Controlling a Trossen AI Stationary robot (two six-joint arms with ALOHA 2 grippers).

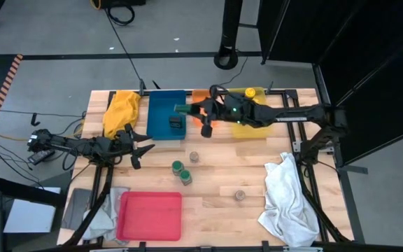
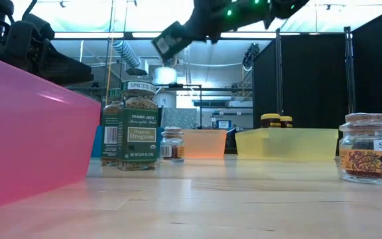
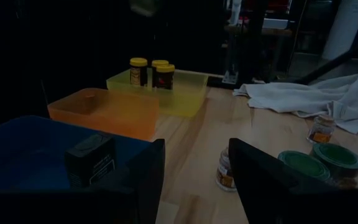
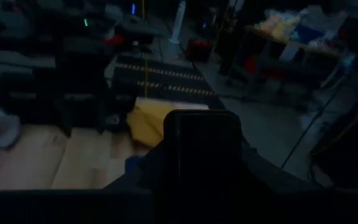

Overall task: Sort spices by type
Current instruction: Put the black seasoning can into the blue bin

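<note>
My right gripper point(image 1: 186, 110) reaches in from the right, high over the right edge of the blue tray point(image 1: 161, 105), shut on a little dark green box point(image 2: 168, 41). A black box point(image 1: 176, 122) lies in that tray. Three yellow-lidded jars point(image 3: 149, 71) stand in the yellow tray point(image 1: 252, 129). On the bare wood stand two green-lidded jars point(image 1: 182, 171) and two small grey-topped jars point(image 1: 194, 156) point(image 1: 240, 195). At the table's left, my left gripper point(image 1: 143, 148) waits open and level with nothing between its fingers. My right gripper pinches the dark green box point(image 4: 204, 149) between its two fingers, one on each side. The fingers come nearly level from the table's right. The box sticks out past the fingertips, tilted, lifted well clear of the trays and the table.
An orange tray point(image 3: 104, 112) sits between the blue and yellow ones, partly under my right arm. A red tray point(image 1: 149, 215) lies at the near left, a white cloth point(image 1: 289, 199) at the near right, a yellow cloth point(image 1: 121, 112) at the far left.
</note>
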